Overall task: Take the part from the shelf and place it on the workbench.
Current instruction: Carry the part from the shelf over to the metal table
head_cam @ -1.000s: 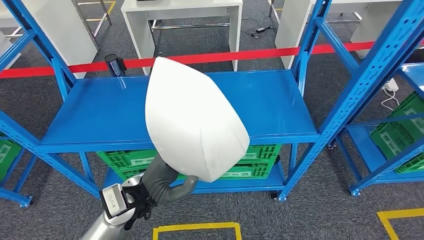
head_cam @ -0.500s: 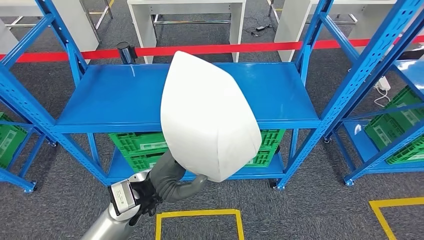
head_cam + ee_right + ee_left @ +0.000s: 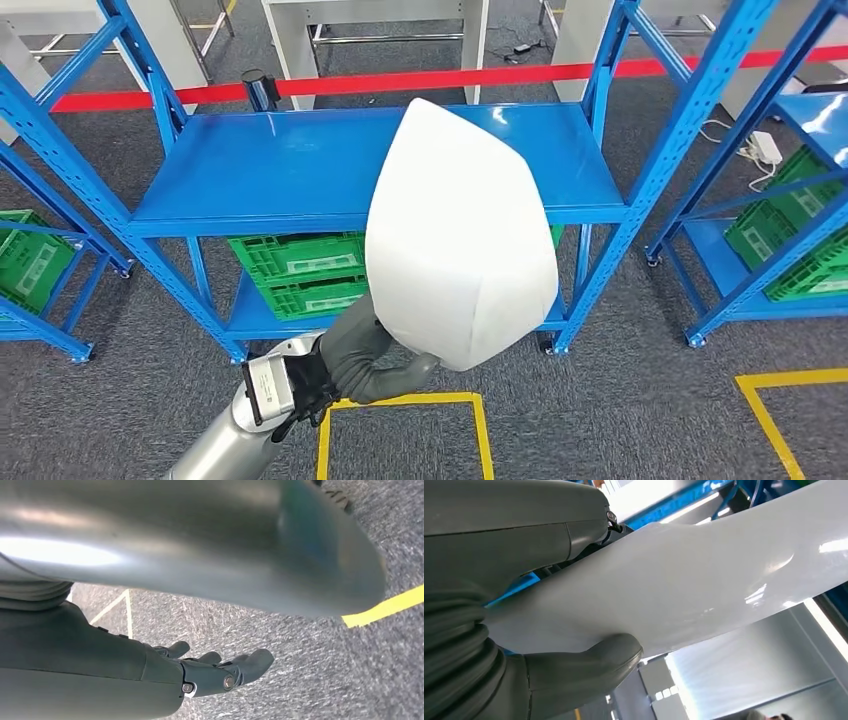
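Observation:
The part (image 3: 455,235) is a big, smooth white shell with a pointed top, held up in front of the blue shelf (image 3: 300,170). My left hand (image 3: 370,360) grips it from below at its lower edge. In the left wrist view the thick grey thumb (image 3: 589,670) presses one face of the white part (image 3: 704,580) and the other fingers lie on the opposite face. My right hand (image 3: 210,672) hangs over the grey carpet with its fingers apart and nothing in it.
The shelf's top board is bare; green crates (image 3: 300,275) sit on its lower level. More blue racks with green crates stand left and right. A red barrier tape (image 3: 400,80) and white tables (image 3: 370,15) lie behind. Yellow floor lines (image 3: 400,405) mark the carpet.
The whole picture has shifted, so the camera has moved. The white part and my left hand now sit further right in the picture, the grip unchanged.

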Available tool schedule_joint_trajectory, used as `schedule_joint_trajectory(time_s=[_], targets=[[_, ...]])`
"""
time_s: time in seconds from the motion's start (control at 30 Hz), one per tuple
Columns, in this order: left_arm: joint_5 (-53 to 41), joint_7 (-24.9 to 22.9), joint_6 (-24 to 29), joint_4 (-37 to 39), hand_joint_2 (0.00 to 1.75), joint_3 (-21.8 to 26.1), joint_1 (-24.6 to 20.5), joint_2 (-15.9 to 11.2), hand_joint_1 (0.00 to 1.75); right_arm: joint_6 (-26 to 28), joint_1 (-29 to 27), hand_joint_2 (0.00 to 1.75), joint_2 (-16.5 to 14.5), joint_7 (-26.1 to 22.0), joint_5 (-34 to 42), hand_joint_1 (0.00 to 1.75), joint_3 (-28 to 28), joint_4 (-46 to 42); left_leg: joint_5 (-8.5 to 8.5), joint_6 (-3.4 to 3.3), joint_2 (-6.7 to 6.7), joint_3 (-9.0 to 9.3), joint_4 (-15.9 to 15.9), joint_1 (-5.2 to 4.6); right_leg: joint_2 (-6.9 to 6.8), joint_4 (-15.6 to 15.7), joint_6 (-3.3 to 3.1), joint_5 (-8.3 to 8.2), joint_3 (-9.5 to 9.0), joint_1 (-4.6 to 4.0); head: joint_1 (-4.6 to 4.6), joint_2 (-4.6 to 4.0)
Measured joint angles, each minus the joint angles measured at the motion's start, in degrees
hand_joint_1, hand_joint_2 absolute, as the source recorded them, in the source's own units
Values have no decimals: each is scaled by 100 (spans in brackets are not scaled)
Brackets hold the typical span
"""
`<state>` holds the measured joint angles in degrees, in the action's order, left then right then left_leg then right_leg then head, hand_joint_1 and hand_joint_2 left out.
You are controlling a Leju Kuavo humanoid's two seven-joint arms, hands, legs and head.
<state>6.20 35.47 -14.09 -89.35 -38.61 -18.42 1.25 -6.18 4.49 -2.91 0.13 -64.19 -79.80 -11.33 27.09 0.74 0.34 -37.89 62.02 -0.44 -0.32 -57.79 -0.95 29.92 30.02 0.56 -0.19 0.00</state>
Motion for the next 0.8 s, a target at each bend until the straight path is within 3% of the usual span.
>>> schedule_joint_trajectory(time_s=[0.07,0.1,0.13,0.17,0.23,0.27,0.33,0.37,0.47,0.53,0.6,0.63,0.67,0.7,0.73,0.8], targets=[[34,-23,-58,35,175,-21,-46,0,175,-32,8,0,-3,-3,50,0,-28,1,527,66,-7,-183,615,38,-6,0,-28,-111,148,8,-30,0],[48,-27,-81,56,175,-34,-62,-1,175,-38,8,0,-3,3,77,0,-49,1,682,94,-7,-253,949,56,-8,-1,-24,-166,223,9,-38,0],[54,-27,-96,82,175,-52,-76,-3,175,-40,7,0,-2,22,106,0,-74,1,695,116,-6,-273,1191,73,-12,-4,-15,-225,300,10,-41,0],[55,-26,-110,114,175,-73,-90,-4,175,-42,7,0,-2,57,139,0,-102,1,586,130,-6,-230,1293,87,-18,-9,-2,-280,375,13,-44,0],[54,-21,-126,174,175,-118,-137,-7,175,-45,8,0,-3,156,202,0,-142,1,233,138,2,118,955,110,-33,-26,34,-377,508,23,-50,0],[54,-21,-134,196,175,-136,-172,-6,175,-48,8,0,-3,206,225,0,-156,0,198,138,61,390,574,107,-47,-39,58,-415,553,20,-55,0],[50,-28,-148,222,175,-164,-260,-1,175,-60,-6,0,-5,281,255,0,-189,-1,332,86,180,852,-143,75,-85,-67,115,-470,597,9,-72,0],[51,-46,-152,234,175,-175,-306,2,175,-70,-17,0,-6,308,265,0,-210,-2,426,34,212,940,-324,53,-115,-73,150,-493,598,0,-76,0],[95,-136,-197,278,175,-200,-390,5,175,-106,-31,0,-8,361,280,0,-257,-2,396,-165,102,904,-406,36,-184,-122,265,-482,610,24,-63,0],[165,-189,-254,307,175,-220,-436,9,175,-122,-29,0,-9,393,280,0,-273,-2,318,-255,34,853,-415,42,-105,-507,315,-187,764,37,-39,0],[259,-229,-366,340,175,-241,-488,10,175,-129,-31,0,-11,413,273,0,-283,-2,251,-292,-49,781,-409,22,-32,-1233,325,241,1052,32,-12,0],[301,-240,-441,358,175,-252,-505,9,175,-128,-32,0,-11,415,269,0,-284,-2,223,-298,-100,746,-402,8,-19,-1521,318,362,1155,28,-7,0],[333,-245,-515,377,175,-263,-519,8,175,-128,-32,0,-8,415,265,0,-284,-2,200,-297,-156,712,-393,-5,-11,-1636,302,376,1171,22,-5,0],[351,-244,-574,392,175,-273,-533,6,175,-127,-32,0,-3,415,262,0,-285,-2,184,-291,-215,689,-382,-14,3,-1536,276,284,1082,11,-3,0],[357,-239,-617,402,175,-282,-551,6,175,-125,-32,0,3,414,262,0,-284,-2,175,-284,-274,675,-370,-19,43,-1241,240,118,896,-3,-1,0],[357,-226,-655,408,175,-297,-597,8,175,-119,-34,0,29,413,262,0,-285,-3,167,-264,-375,650,-343,-23,278,-489,149,-147,476,-21,2,0]])
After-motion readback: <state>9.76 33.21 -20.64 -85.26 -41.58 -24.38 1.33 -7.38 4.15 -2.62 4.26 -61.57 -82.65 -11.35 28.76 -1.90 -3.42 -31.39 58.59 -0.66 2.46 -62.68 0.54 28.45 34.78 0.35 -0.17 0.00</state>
